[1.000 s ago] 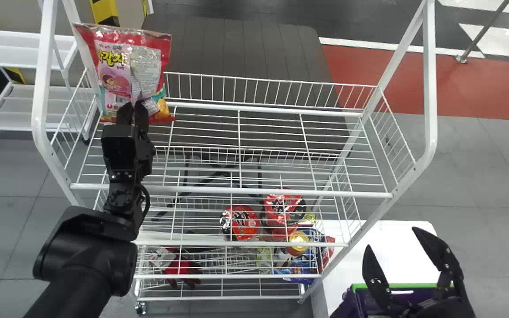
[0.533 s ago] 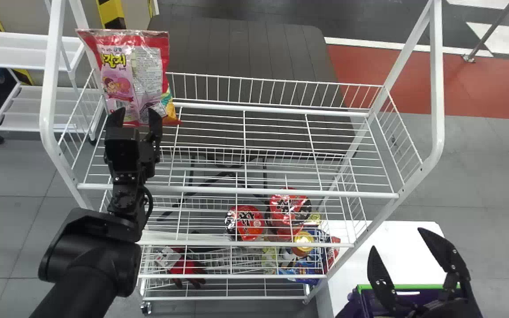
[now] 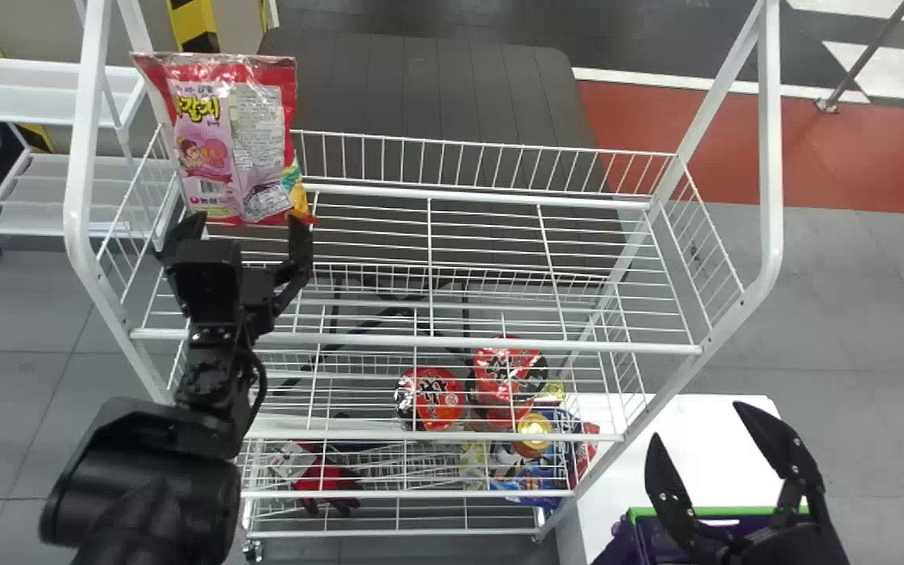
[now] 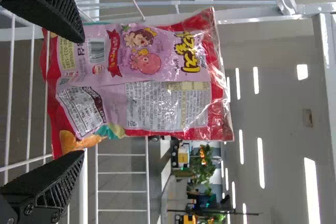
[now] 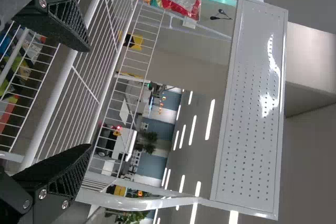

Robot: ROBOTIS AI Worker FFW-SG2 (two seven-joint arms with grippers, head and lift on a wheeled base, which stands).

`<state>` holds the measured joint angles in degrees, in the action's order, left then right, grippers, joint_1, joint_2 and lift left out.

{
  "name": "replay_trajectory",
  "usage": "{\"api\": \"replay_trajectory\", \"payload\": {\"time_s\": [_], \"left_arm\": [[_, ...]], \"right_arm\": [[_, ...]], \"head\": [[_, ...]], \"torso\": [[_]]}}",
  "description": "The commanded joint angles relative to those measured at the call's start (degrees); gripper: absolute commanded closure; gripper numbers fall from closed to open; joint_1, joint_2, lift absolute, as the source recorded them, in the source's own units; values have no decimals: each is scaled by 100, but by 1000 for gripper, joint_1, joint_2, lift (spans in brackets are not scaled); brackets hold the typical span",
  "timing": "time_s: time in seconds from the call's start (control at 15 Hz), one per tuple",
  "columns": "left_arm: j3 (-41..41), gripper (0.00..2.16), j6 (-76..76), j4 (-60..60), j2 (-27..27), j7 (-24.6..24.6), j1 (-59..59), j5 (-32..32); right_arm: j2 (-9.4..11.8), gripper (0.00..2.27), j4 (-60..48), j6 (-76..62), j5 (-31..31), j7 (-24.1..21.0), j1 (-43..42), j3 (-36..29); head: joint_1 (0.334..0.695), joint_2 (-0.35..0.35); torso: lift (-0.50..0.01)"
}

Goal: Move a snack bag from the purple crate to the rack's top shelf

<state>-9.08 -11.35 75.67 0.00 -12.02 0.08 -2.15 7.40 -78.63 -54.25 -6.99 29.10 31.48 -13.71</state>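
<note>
Snack bag [image 3: 234, 141] stands upright at the left end of the rack's top shelf [image 3: 460, 341], and we see the left hand [image 3: 244, 225] wide open at its foot, gripping nothing. We judge the placing all but done. We should draw straight back toward the near side, fingers spread, so neither tip snags the film and topples it. The left post [image 3: 78, 180] runs close by, so we'd avoid swinging sideways. Our right hand [image 3: 697, 424] waits, also open, over the purple crate [image 3: 734, 511] on the white bench [image 3: 723, 459], near right.
</note>
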Motion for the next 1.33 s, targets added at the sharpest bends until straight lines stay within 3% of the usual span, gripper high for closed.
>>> {"api": "replay_trajectory", "payload": {"time_s": [0.0,0.27,0.47,0.67,1.07,1.27], "left_arm": [[249,39,692,1521,-9,209,897,-31],[539,39,868,3833,88,384,2646,48],[556,46,-46,4589,97,314,3718,48],[539,46,-679,4870,106,235,4527,12],[275,46,-1066,5019,97,42,5353,-190],[99,46,77,5450,97,-310,5450,-339]], "right_arm": [[-73,191,-680,658,58,-19,156,0],[-204,194,-2771,2627,49,-159,543,150],[-257,194,-3817,4103,58,-493,649,624],[-257,194,-4283,4824,93,-792,754,1116],[-125,194,-4600,5281,295,-1610,947,1767],[-73,194,-4670,4859,286,-1495,1009,1758]], "head": [[695,-142],[695,-105],[695,-50],[695,28],[695,102],[695,119]], "torso": [[0],[0],[0],[0],[0],[0]]}}
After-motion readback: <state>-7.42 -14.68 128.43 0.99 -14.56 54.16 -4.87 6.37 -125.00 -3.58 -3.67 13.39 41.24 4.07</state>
